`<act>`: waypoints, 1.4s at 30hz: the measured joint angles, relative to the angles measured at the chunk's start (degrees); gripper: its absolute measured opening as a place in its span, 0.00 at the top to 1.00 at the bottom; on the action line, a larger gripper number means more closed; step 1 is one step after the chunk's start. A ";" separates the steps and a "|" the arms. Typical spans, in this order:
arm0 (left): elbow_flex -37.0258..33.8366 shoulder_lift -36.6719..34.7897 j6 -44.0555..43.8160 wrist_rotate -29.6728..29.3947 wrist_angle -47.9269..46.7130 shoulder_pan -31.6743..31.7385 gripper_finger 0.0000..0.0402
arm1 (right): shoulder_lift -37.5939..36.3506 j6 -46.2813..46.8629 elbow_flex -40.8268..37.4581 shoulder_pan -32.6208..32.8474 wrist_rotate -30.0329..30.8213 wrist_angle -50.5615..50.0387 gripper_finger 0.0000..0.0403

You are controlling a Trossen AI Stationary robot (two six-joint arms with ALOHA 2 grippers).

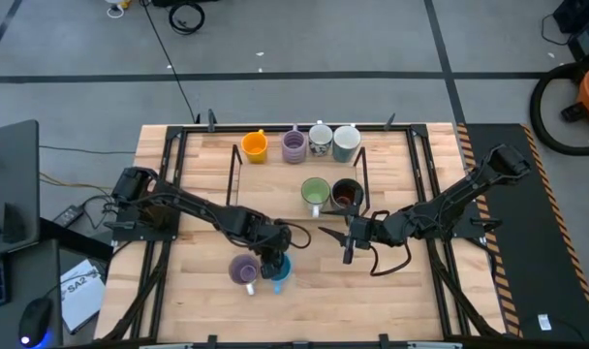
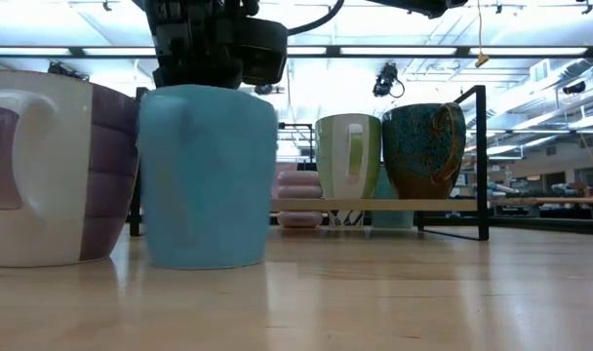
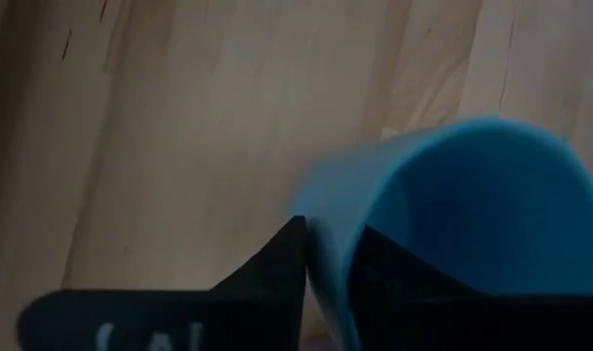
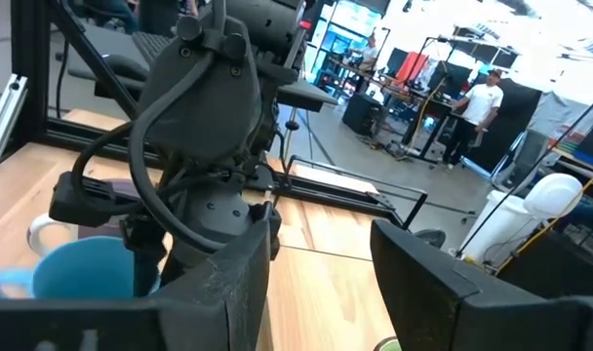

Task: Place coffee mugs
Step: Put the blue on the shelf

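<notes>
A blue mug (image 1: 281, 272) stands upright on its base on the wooden table, near the front edge. My left gripper (image 1: 273, 256) comes down on it from above and is shut on its wall. Just to the left a lavender mug (image 1: 243, 269) stands on the table, its handle (image 2: 9, 146) showing in the low view. My right gripper (image 1: 348, 242) hangs open and level right of centre, holding nothing. Orange (image 1: 255, 146), lavender (image 1: 294, 146), white patterned (image 1: 320, 141) and pale (image 1: 346, 142) mugs stand in a row behind the rack. Green (image 1: 315, 193) and dark (image 1: 347, 195) mugs stand in front of them. My left gripper pinches the blue mug's wall at the rim (image 3: 328, 255), one finger (image 3: 267, 273) outside and the other (image 3: 399, 278) inside the mug. The fingers come steeply from above. The mug stands upright with its base on the table (image 2: 207, 261).
The black wire rack (image 2: 482, 161) takes up the table's far middle. Black frame rails (image 1: 169, 174) run along the table's left and right sides. Bare wood (image 1: 391, 291) lies at the front right. In the right wrist view, people stand in the room beyond the table.
</notes>
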 joint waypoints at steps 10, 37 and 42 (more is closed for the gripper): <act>-0.07 -1.26 6.87 6.44 -0.52 3.87 0.93 | -0.61 -0.87 0.00 2.98 3.86 -0.35 0.54; 17.09 -1.62 40.42 -6.00 -17.99 20.59 0.93 | -1.73 -0.42 0.00 9.22 16.94 -3.50 0.54; 17.18 1.03 43.95 -5.64 -15.56 23.66 0.93 | -1.73 0.41 0.00 8.72 15.10 -3.56 0.54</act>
